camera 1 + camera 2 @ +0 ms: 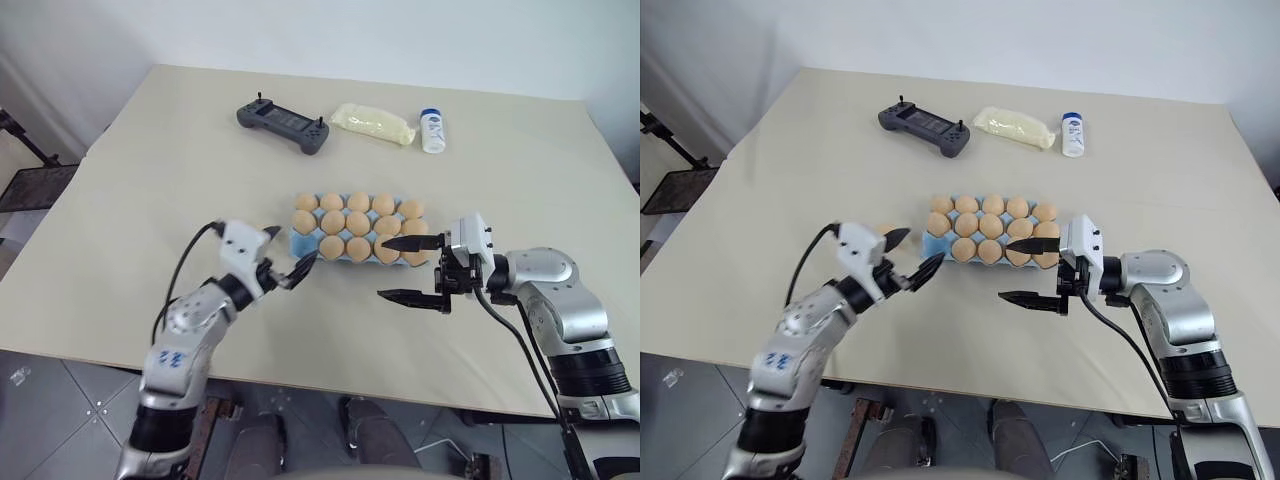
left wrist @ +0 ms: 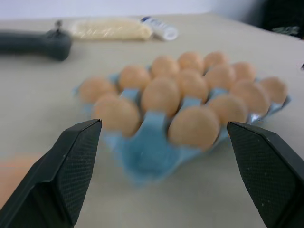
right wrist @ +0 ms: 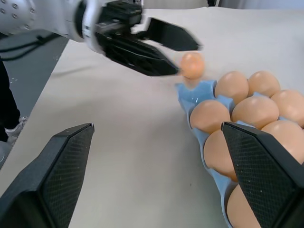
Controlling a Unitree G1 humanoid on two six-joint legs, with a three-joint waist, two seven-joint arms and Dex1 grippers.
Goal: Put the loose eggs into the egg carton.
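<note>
Right wrist view shows one loose egg [image 3: 192, 65] on the counter [image 1: 140, 200] just left of the nearly full egg carton [image 1: 303, 243], apparently one cup empty, with left hand [image 1: 290, 262] and right hand [image 1: 408, 270] open, empty.

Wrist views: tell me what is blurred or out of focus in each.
Left wrist view: the egg carton and its eggs are soft, the gamepad softer still; the pincer fingers are sharp. Right wrist view: the left pincer is smeared, the loose egg beside it soft.
</note>
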